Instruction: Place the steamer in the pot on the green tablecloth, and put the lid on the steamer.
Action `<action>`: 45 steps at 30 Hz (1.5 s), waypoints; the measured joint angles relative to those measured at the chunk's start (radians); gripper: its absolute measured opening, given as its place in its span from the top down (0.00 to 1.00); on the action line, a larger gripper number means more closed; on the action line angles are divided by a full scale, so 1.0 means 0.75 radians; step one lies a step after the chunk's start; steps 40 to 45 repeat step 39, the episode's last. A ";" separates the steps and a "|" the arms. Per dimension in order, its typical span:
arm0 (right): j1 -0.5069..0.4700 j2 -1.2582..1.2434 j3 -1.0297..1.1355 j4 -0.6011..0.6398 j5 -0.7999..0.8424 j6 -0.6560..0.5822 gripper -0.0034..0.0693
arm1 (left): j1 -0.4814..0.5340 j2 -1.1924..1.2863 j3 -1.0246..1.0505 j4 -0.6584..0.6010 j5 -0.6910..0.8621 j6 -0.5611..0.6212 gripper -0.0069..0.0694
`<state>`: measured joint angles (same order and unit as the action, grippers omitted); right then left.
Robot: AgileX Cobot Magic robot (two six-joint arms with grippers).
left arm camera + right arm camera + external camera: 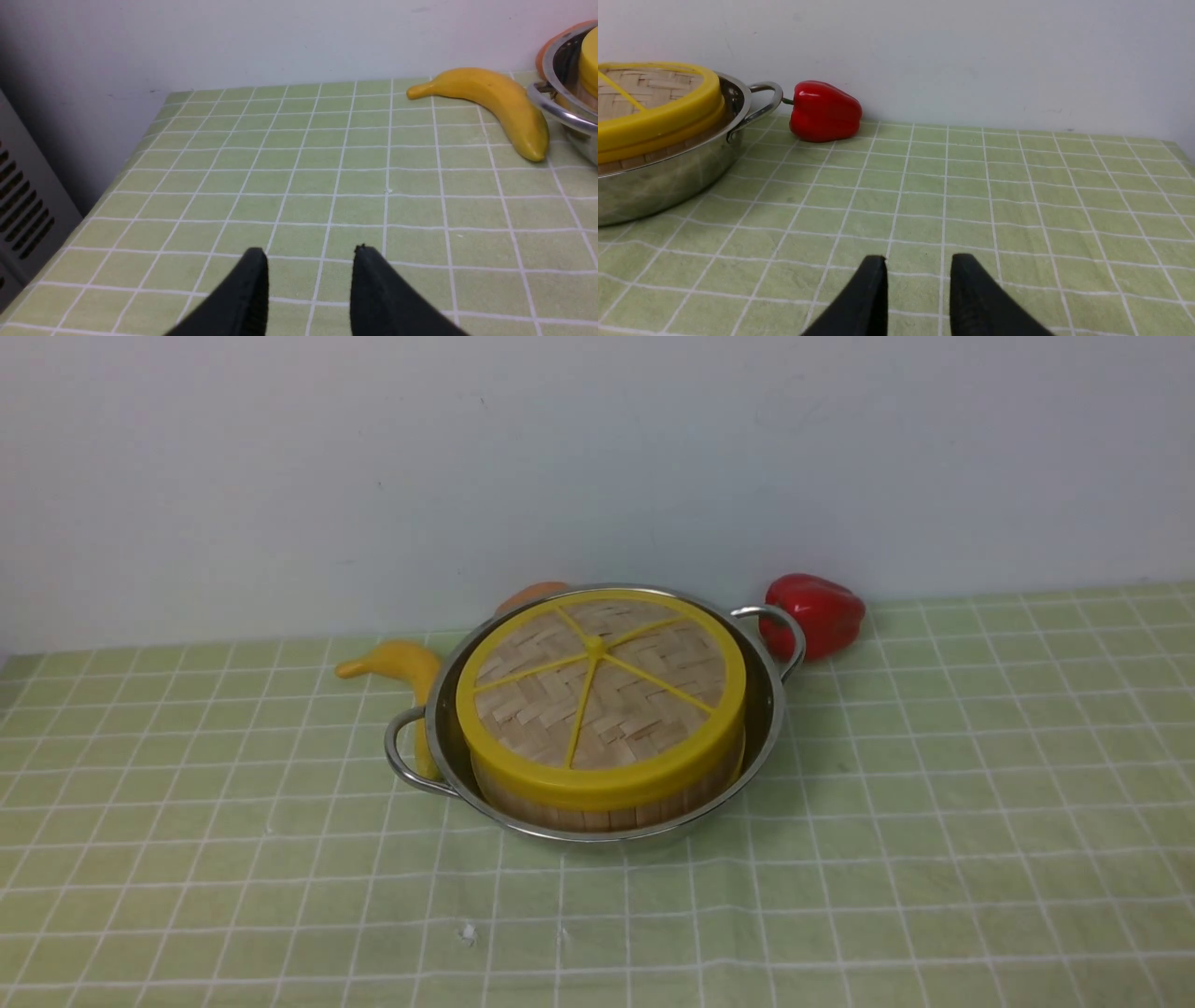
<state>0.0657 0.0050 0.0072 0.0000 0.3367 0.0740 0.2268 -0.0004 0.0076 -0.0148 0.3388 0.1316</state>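
Slanting away rightward runs the pot's (597, 838) long axis.

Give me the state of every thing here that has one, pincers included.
Lid: on the steamer, yellow spokes up
Steamer: in the pot, covered
Pot: upright on the cloth, holding the steamer
Cloth: spread out, slightly wrinkled
Banana: unpeeled, lying down
Pepper: whole, lying on its side
Left pincer: open, empty
Right pincer: open, empty
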 joint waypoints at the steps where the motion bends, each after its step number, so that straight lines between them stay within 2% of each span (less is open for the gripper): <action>1: 0.000 0.000 0.000 0.000 0.000 0.000 0.64 | 0.000 0.000 0.000 0.000 0.000 0.000 0.59; 45: 0.000 0.000 0.000 0.000 0.000 0.000 0.62 | -0.008 0.000 0.000 0.000 0.000 0.000 0.59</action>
